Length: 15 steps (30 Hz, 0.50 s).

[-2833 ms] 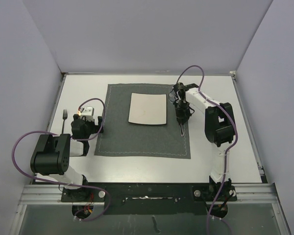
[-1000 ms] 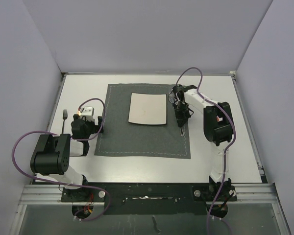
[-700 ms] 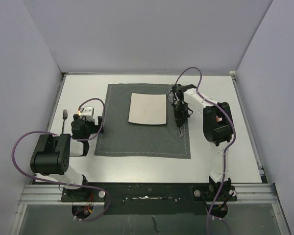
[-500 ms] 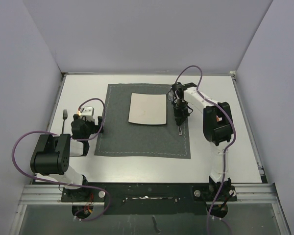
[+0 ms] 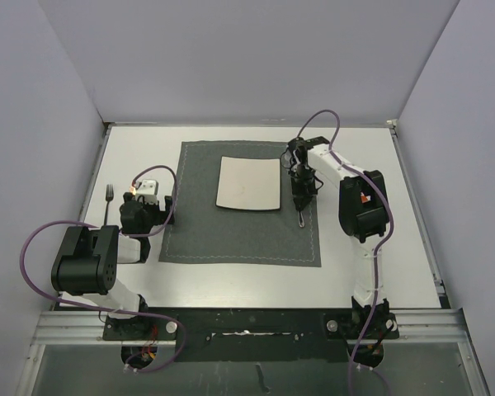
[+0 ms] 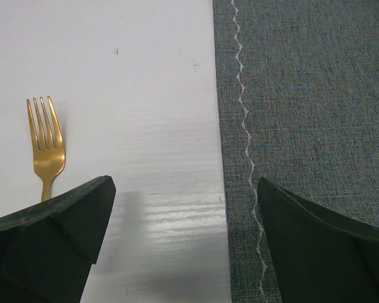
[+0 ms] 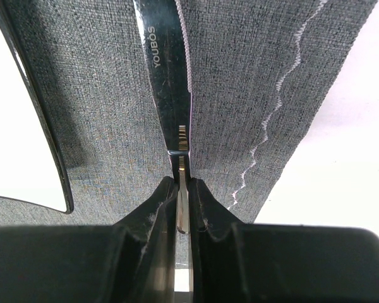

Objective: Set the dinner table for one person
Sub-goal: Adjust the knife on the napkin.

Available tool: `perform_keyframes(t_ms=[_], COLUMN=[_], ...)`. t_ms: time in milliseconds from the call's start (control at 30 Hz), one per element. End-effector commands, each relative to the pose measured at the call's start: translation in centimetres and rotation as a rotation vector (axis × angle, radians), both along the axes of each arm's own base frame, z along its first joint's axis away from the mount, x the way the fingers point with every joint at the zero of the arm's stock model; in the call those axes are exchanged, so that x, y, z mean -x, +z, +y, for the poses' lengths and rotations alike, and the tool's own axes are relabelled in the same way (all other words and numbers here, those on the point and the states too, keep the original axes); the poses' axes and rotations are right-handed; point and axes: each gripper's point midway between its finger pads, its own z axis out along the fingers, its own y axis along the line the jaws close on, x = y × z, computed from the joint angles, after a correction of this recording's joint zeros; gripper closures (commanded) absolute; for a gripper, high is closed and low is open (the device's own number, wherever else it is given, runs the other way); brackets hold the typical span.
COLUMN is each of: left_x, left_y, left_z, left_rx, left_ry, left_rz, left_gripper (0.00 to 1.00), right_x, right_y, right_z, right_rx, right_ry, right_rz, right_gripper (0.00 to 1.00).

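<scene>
**Asker:** Two claws, so what is each one doing?

**Me:** My right claw [image 7: 182,183] is pinched tight on the knife [image 7: 167,76], gripping it where the handle meets the blade. My left claw [image 6: 184,189] is spread wide with nothing in it. It hangs over the left stitched edge of the placemat [image 5: 231,235]. The fork [image 6: 47,148] lies on the bare white just to its left, tines toward the far side.

**Asker:** Which way does the knife run?

**Me:** Its long axis goes near to far, alongside the right side of the plate [image 5: 249,183]. The blade points to the far edge and the handle sticks out behind my fingers toward my bases. It sits over the strip of placemat between the plate and the right-hand stitching. Whether it touches the cloth, I cannot tell.

**Asker:** And the dinner table?

**Me:** The dinner table [image 5: 132,153] lies flat under everything. Its longer sides run left to right in the overhead view, and the placemat is around its middle.
</scene>
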Motion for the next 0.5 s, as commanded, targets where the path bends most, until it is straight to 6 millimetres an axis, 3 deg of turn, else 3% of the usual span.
perform_keyframes(t_ms=[0,467], left_x=[-1.27,-1.28], left_y=[1.32,1.35], left_z=[0.21,0.23], left_rx=[0.01,0.01], left_ry=[0.012,0.012], left_rz=[-0.051,-0.052], left_gripper=[0.02,0.02], right_x=[-0.51,-0.34], right_y=[1.29,1.44], right_z=[0.88,1.53], right_rx=[-0.021,-0.038], right_ry=[-0.03,-0.089], right_rz=[-0.017,-0.007], right_gripper=[1.0,1.0])
